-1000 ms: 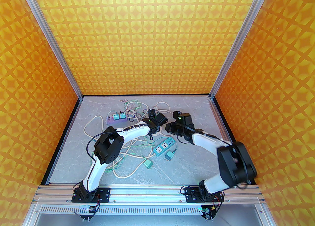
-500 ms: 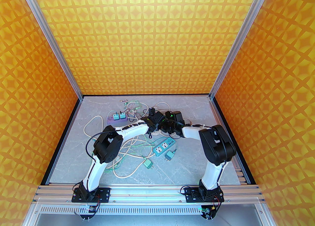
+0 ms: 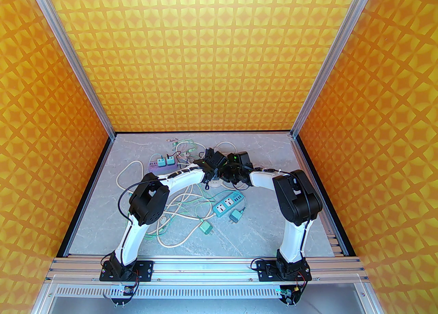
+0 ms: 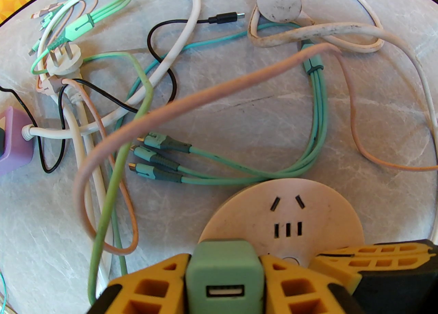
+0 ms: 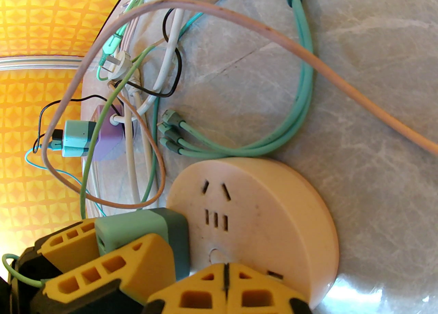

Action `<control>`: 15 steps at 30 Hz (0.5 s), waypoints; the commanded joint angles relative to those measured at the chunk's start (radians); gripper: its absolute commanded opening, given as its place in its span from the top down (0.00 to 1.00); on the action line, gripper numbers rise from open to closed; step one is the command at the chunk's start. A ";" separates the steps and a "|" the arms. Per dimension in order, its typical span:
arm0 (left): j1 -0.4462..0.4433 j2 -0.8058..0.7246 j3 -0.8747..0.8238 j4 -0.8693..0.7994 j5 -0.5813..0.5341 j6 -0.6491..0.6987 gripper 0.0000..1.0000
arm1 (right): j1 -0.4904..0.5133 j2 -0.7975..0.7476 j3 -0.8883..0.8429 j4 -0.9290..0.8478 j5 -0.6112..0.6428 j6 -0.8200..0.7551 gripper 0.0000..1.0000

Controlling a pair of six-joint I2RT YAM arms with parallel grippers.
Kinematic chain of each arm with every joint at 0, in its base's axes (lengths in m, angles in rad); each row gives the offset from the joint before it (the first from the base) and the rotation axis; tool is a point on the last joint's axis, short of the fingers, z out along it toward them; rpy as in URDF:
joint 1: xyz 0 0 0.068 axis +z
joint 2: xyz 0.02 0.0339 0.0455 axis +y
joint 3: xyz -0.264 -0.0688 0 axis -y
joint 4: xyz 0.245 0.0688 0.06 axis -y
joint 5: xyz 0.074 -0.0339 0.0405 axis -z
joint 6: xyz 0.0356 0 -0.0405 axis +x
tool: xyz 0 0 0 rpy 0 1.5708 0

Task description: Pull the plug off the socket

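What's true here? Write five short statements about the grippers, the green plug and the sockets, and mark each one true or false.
1. The left gripper has a finger on each side of the green plug. True.
2. The green plug lies loose on the table, away from the round socket. False: it sits against the round socket's face.
3. The right gripper has its fingers closed together over the round socket. True.
4. A cable is plugged into the green plug's USB port. False: the port is empty.
5. The purple power strip has nothing plugged into it. False: two adapters stand in it.
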 commanded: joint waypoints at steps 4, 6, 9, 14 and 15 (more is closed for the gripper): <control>-0.024 0.051 0.106 -0.078 0.048 0.055 0.68 | 0.016 0.064 -0.014 -0.169 0.153 -0.008 1.00; -0.026 0.056 0.113 -0.081 0.049 0.051 0.69 | 0.019 0.069 -0.009 -0.173 0.166 -0.006 1.00; -0.009 0.043 0.097 -0.088 0.052 0.020 0.71 | 0.021 0.082 0.002 -0.186 0.165 -0.007 1.00; 0.068 -0.058 -0.049 0.020 0.166 -0.043 0.72 | 0.022 0.083 0.004 -0.211 0.189 -0.025 1.00; 0.066 -0.066 -0.056 0.028 0.166 -0.035 0.72 | 0.023 0.083 0.007 -0.214 0.187 -0.026 1.00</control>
